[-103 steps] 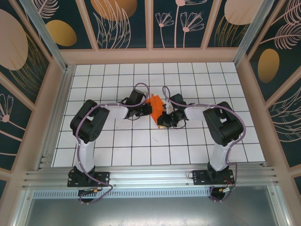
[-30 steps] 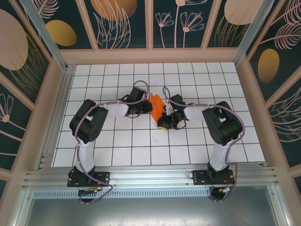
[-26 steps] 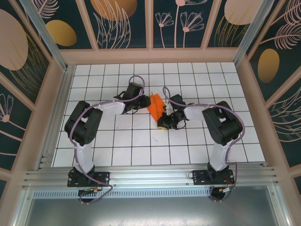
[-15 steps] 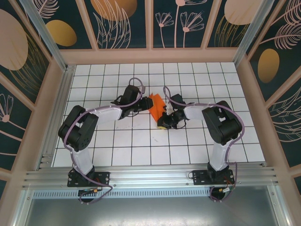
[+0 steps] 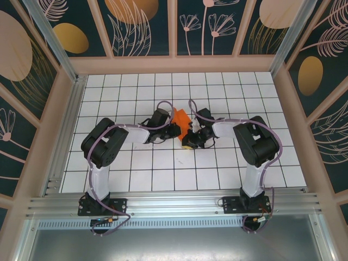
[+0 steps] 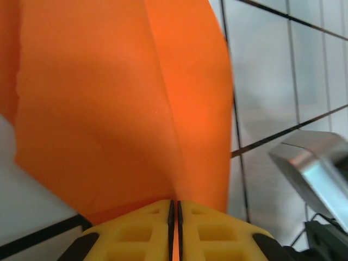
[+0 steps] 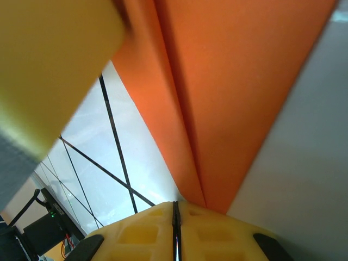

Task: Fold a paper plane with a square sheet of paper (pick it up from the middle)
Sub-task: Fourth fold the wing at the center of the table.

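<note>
Over grid tiles (image 5: 136,163), left gripper (image 6: 174,212) slides over the creased paper (image 5: 182,118) while right gripper clamps its tip, likely bracing it for folding.

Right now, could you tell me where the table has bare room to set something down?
Free: the gridded table's back rows along the back wall, and the front rows between the left arm's base and the right arm's base. Crowded: the centre, where the left fingers are over the folded orange paper and the right fingers pinch it.
</note>
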